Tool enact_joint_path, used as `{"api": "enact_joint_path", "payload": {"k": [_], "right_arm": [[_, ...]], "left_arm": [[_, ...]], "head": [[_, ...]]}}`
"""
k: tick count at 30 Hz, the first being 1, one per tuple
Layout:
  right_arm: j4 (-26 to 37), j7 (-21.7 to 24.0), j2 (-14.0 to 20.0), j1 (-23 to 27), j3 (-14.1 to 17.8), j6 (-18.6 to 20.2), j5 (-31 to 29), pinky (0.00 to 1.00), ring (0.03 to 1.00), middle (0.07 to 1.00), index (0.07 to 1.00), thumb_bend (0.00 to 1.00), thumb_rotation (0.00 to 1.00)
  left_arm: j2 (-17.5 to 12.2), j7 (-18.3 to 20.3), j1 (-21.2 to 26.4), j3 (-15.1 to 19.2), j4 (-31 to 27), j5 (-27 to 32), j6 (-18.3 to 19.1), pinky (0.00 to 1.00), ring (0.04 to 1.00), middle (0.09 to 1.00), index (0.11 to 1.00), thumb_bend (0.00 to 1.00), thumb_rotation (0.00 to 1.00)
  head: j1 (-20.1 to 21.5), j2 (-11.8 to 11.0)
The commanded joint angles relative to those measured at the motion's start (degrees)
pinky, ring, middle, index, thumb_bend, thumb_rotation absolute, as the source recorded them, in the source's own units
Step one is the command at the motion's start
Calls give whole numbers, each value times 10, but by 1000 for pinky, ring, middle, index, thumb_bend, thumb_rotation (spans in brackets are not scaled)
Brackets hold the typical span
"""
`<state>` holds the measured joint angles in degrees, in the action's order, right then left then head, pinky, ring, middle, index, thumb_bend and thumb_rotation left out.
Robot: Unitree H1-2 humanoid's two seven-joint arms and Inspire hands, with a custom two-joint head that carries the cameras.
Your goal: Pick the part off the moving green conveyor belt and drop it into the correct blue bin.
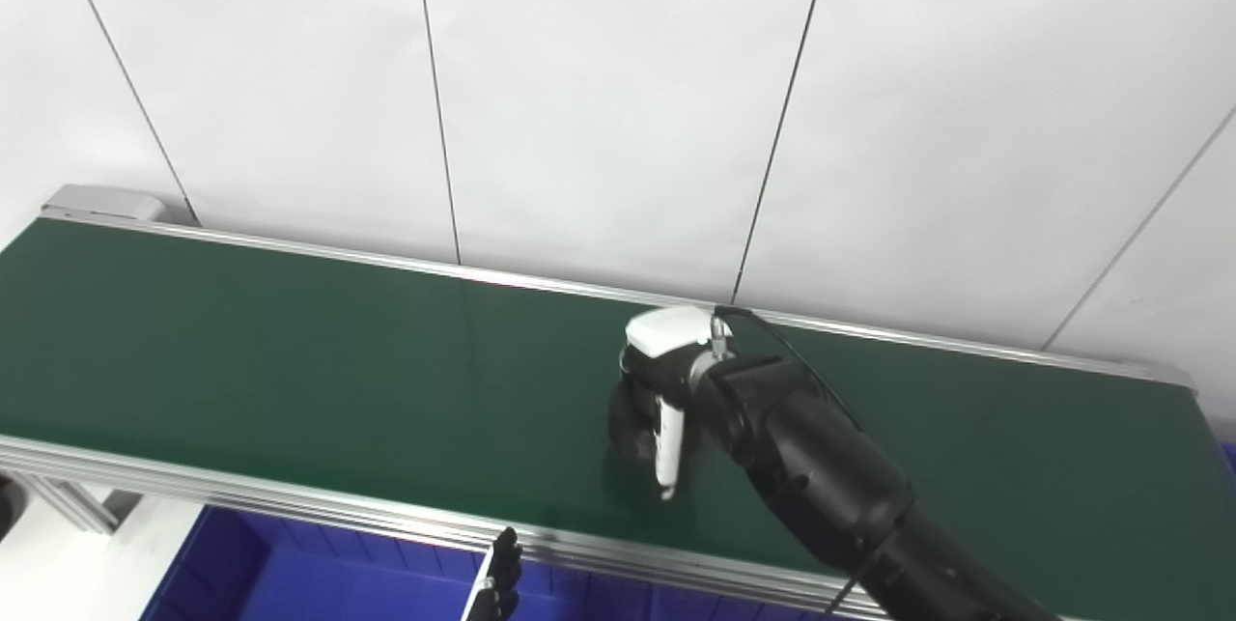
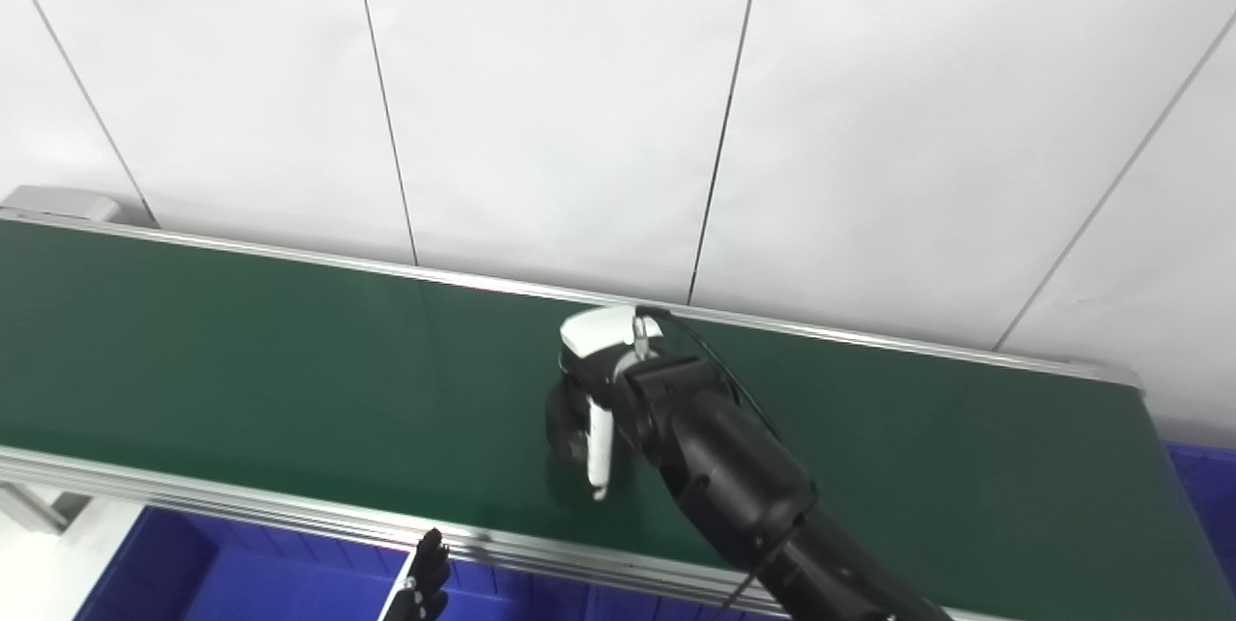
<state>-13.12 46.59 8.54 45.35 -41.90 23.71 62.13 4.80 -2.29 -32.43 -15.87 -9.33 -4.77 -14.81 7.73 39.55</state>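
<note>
The green conveyor belt (image 1: 290, 360) runs across the view from left to right. My right hand (image 1: 657, 399), black with white covers, reaches in from the lower right and rests low on the belt's middle, fingers curled downward. Under the fingers is a dark rounded shape (image 1: 628, 428); I cannot tell whether it is the part or the hand itself. No other part shows on the belt. Only the fingertips of my left hand (image 1: 497, 582) show at the bottom edge, straight and holding nothing, above a blue bin (image 1: 290, 573).
The belt's aluminium front rail (image 1: 241, 491) separates it from the blue bin below. A second blue bin (image 2: 1202, 495) peeks out past the belt's right end. White wall panels stand close behind the belt.
</note>
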Motion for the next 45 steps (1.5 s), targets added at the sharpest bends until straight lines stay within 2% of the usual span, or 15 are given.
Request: {"api": "enact_joint_path", "payload": {"k": [1,2,4,7,14,15,17,21,25,27,31,32,33,41,45], "right_arm": [[43,26,13,29,11,14,16,412,495,645,701,557,0],[56,35,16,26,13,14,20,437,603,695,701,651,0],[80,49,23,17,17,14,27,443,626,708,696,677,0],[104,70,30,9,15,8,42,431,595,682,643,701,0],[185,106,52,-40,10,-19,73,383,553,662,621,726,0],[198,112,54,-48,9,-24,75,361,492,640,570,583,0],[218,124,61,-57,6,-39,78,352,466,613,504,520,0],[272,154,80,-89,-4,-72,88,338,403,527,534,512,0],[332,186,89,-141,2,-82,109,291,388,520,528,513,0],[355,207,91,-163,9,-87,122,245,435,458,518,518,0],[397,252,95,-199,22,-105,137,213,352,474,556,508,0],[405,258,93,-209,28,-96,135,197,407,440,541,513,0],[409,260,91,-216,33,-90,133,180,322,424,534,520,4],[468,261,90,-332,66,-99,178,119,219,479,492,527,0],[477,255,104,-388,94,-121,168,233,349,480,551,511,0]], "left_arm": [[21,10,2,-20,-27,16,0,1000,1000,1000,1000,567,943],[17,13,3,-19,-29,20,3,1000,1000,1000,1000,554,942],[12,17,4,-16,-34,26,9,1000,1000,1000,1000,546,941],[9,18,3,-10,-46,33,23,1000,1000,1000,1000,542,927],[-7,26,7,8,-78,55,60,1000,1000,1000,1000,551,947],[-9,27,9,12,-83,54,67,1000,1000,1000,1000,559,957],[-13,29,11,18,-96,54,80,1000,1000,1000,1000,561,969],[-26,35,18,31,-117,70,102,1000,1000,1000,1000,564,971],[-36,43,26,47,-135,95,127,1000,1000,1000,1000,591,941],[-42,45,29,53,-143,101,137,1000,1000,1000,1000,592,921],[-53,47,35,65,-151,107,146,1000,1000,1000,1000,572,905],[-55,46,35,68,-152,102,147,1000,1000,1000,1000,576,924],[-57,46,35,71,-152,99,148,1000,1000,1000,1000,579,939],[-65,53,35,80,-146,103,143,1000,1000,1000,1000,586,935],[-66,55,34,81,-146,98,145,1000,1000,1000,1000,593,949]], "head": [[5,1],[12,4],[23,7],[35,14],[99,56],[112,65],[131,82],[162,105],[175,115],[182,119],[194,122],[195,121],[197,120],[198,117],[196,115]]}}
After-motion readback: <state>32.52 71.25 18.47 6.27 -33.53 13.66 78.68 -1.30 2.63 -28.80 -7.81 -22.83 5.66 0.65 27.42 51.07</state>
